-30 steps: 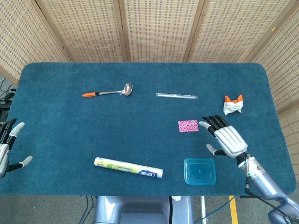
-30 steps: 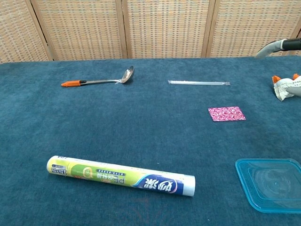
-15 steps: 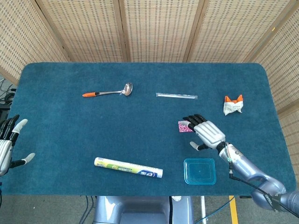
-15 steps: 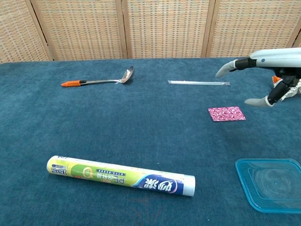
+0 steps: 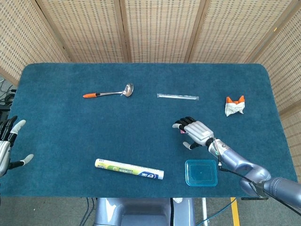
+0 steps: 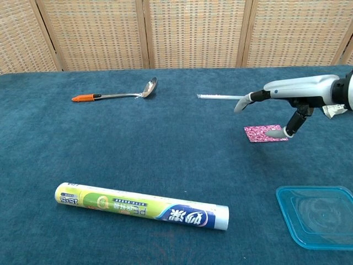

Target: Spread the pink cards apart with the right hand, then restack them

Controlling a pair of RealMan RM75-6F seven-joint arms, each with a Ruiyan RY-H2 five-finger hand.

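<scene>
- At the far left edge of the table (image 5: 141, 155), the left hand (image 5: 6, 147) hangs with fingers spread wide, holding nothing.
- Toward the back left lies a spoon (image 5: 109, 92) with an orange handle tip.
- Near the front edge lies a tube (image 5: 129, 169), lengthwise left to right.
- Behind centre lies a thin clear stick (image 5: 178, 96).
- Right of centre, the right hand (image 5: 195, 132) is palm down over the cards (image 6: 265, 133), fingers extended and apart, gripping nothing.
- In the chest view, the thumb tip is at the cards' right part; actual contact cannot be told. The cards sit as one flat stack.
- Just in front of the hand sits a teal lid (image 5: 201, 173).
- At the right rear lies a crumpled wrapper (image 5: 234, 106).
</scene>
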